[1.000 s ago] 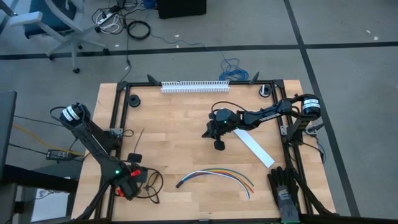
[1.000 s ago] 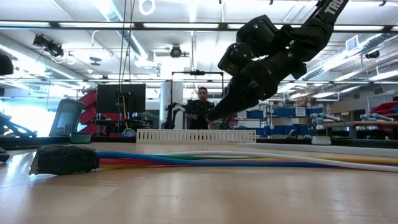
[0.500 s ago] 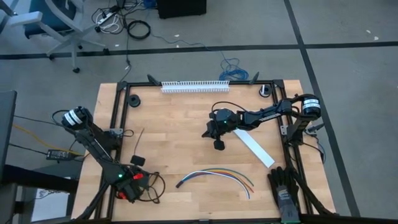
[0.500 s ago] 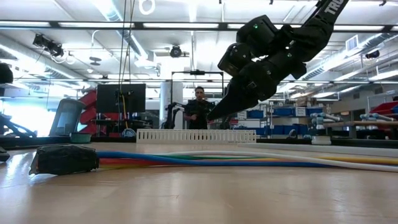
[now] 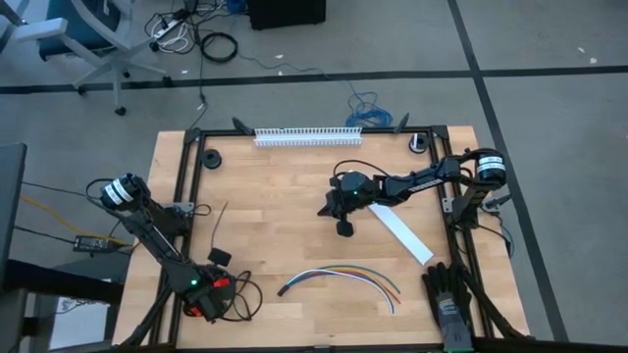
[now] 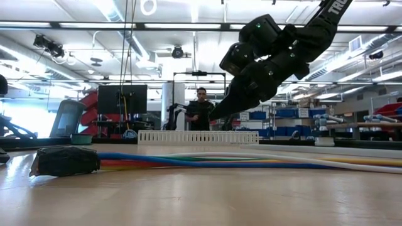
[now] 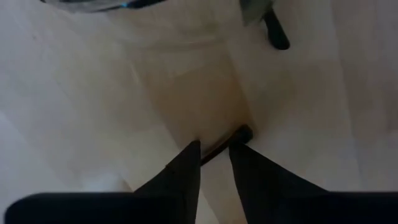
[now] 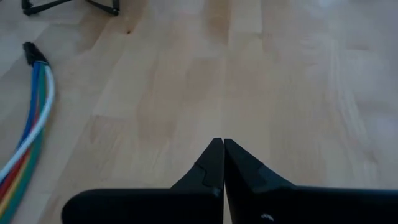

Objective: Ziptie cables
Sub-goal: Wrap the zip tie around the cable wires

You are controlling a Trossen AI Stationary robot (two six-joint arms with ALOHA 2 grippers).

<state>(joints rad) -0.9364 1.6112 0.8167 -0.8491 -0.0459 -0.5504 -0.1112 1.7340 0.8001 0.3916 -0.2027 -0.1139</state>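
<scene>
Wooden table (image 5: pixel 294 211) carries the cables (image 5: pixel 339 277) near its front edge, right of the left gripper (image 7: pixel 214 148), whose fingers are closing on a thin dark ziptie (image 7: pixel 225 141). Behind the cables, over mid-table, hangs the right gripper (image 8: pixel 223 146), fingers pressed together.

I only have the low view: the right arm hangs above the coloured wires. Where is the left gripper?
Observer: The left gripper is over the table's left corner on the cables' side, well clear of them.
Operator: Is the right gripper open?
Observer: No, the right gripper is shut and empty, above bare wood.
Operator: And the ziptie?
Observer: The ziptie lies flat left of centre, apart from the cables.
</scene>
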